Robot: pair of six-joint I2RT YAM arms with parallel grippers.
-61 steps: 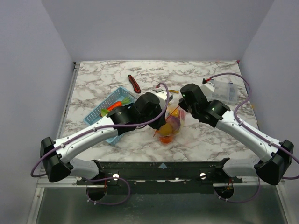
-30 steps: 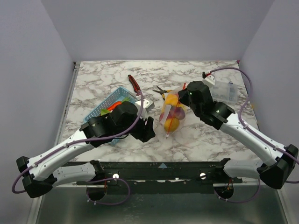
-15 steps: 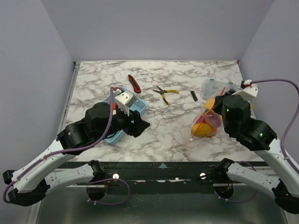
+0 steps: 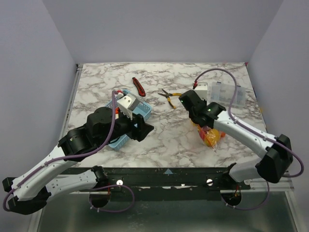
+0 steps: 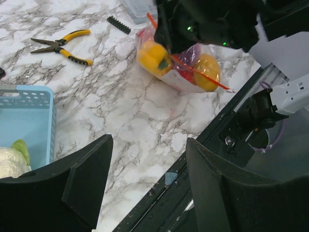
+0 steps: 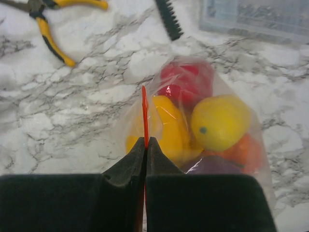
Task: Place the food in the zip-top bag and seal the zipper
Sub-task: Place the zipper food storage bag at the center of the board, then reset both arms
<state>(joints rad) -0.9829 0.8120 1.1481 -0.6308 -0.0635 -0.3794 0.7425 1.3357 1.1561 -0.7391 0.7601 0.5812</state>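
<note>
Right now my right claw is pressed together on the thin orange-red zipper strip of the crinkly clear plastic zip-top bag, which lies on the white marbled tabletop at centre right of the overhead view, near the lower edge of the marble. Inside the bag I can make out a glossy yellow toy fruit, a red one, an orange one and a purple piece, so the packing looks done. My left claw is spread wide and empty, hanging over the tabletop at centre left of the overhead view. At the lower left of its wrist view a white toy cauliflower sits in the light blue plastic basket, so I judge not all the food goes in the bag. From the left wrist the strip reads as bent where my right claw holds it, and I cannot tell whether it is closed along its whole length. I reckon what is left is running the seal shut.
</note>
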